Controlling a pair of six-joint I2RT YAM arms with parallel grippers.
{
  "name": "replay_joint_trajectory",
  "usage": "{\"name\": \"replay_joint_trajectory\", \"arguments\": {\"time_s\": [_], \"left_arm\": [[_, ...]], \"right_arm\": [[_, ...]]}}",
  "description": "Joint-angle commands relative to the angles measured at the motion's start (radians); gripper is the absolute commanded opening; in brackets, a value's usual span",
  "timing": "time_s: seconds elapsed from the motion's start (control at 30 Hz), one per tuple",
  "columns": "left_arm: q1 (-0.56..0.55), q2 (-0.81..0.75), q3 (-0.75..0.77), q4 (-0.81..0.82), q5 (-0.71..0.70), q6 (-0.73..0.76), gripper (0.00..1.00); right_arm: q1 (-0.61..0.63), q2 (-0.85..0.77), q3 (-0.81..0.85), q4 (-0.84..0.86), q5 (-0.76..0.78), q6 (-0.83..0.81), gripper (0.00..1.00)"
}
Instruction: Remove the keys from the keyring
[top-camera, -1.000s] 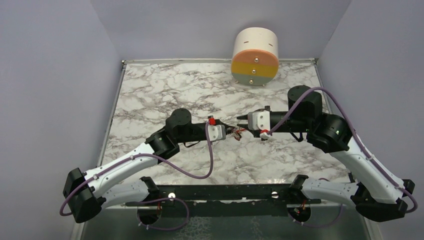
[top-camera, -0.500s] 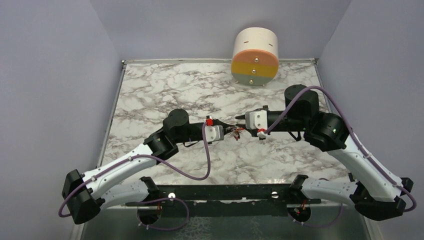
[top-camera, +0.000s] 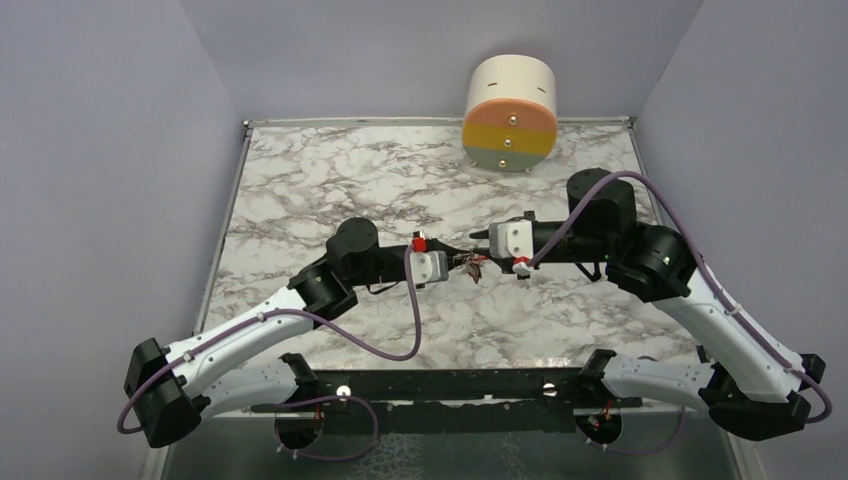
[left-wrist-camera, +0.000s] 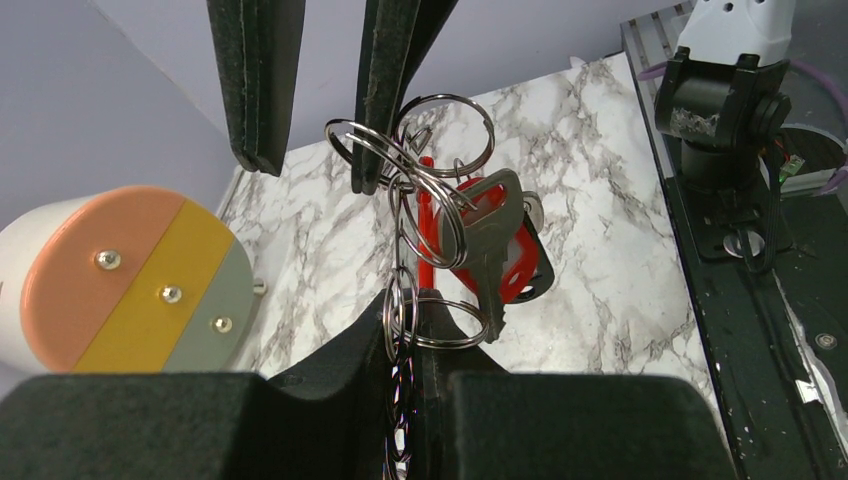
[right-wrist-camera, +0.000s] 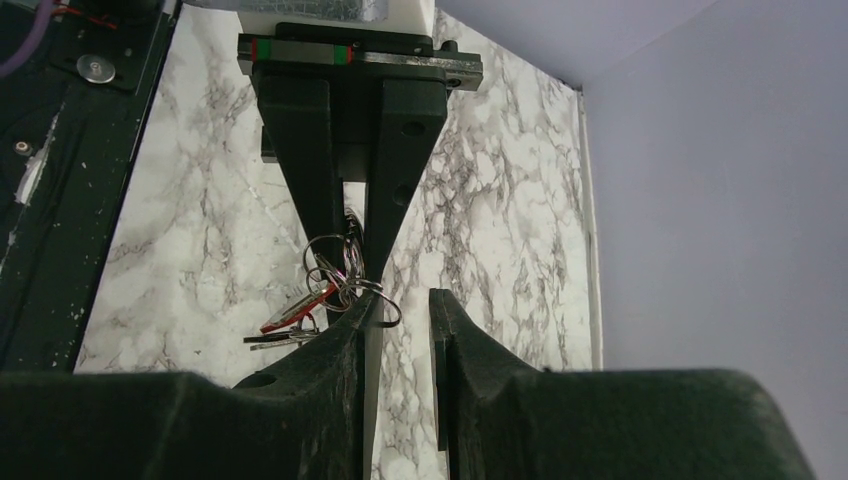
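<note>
At the near edge of the marble-patterned table (top-camera: 330, 190) a black mounting rail (top-camera: 450, 385) carries both arm bases, and a purple cable (top-camera: 380, 345) loops along each arm. The arms reach inward and meet just above the middle of the table, fingertips facing each other. The left gripper (left-wrist-camera: 405, 320) has its fingers pressed together on the keyring (left-wrist-camera: 405, 200). The silver chain (left-wrist-camera: 400, 420) runs down between its two black pads, and a bunch of thin wire rings stands up from the pinch. The keys (left-wrist-camera: 488, 255) are still threaded on those rings and hang clear of the table. A grey metal blade is in front, with a red head and a dark head behind it, and a narrow red strip of the clip (left-wrist-camera: 425, 215) is just beside them. Any stamping on the blade is too small to read. The right gripper (right-wrist-camera: 400, 305) has its fingers spread, with bare marble showing through the gap. One finger (left-wrist-camera: 385, 90) touches the outermost ring with its tip, and nothing is clamped between the pair. Seen from the right wrist, the left gripper's black slide bar (right-wrist-camera: 360, 50) has small red and green marks at its ends, with no lettering I can make out. At the far edge of the table a cream cylinder (top-camera: 510, 80) lies on its side. Its round face is banded orange, yellow and grey-green, with three round metal knobs in a row.
</note>
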Motion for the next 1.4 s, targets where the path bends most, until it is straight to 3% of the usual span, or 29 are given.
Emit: {"name": "replay_joint_trajectory", "arguments": {"time_s": [0.0,0.17,0.47,1.37], "left_arm": [[-0.005,0.007,0.025,0.064,0.014,-0.010,0.00],[-0.005,0.007,0.025,0.063,0.010,-0.013,0.00],[-0.004,-0.002,0.017,0.074,-0.004,-0.017,0.00],[-0.005,-0.063,-0.035,0.180,-0.149,-0.035,0.00]], "right_arm": [[0.005,0.000,0.016,-0.003,-0.050,0.002,0.25],[0.005,-0.013,0.010,0.004,-0.076,-0.008,0.26],[0.005,-0.026,-0.002,0.018,-0.077,-0.002,0.02],[0.004,-0.107,-0.136,0.259,0.097,0.168,0.02]]}}
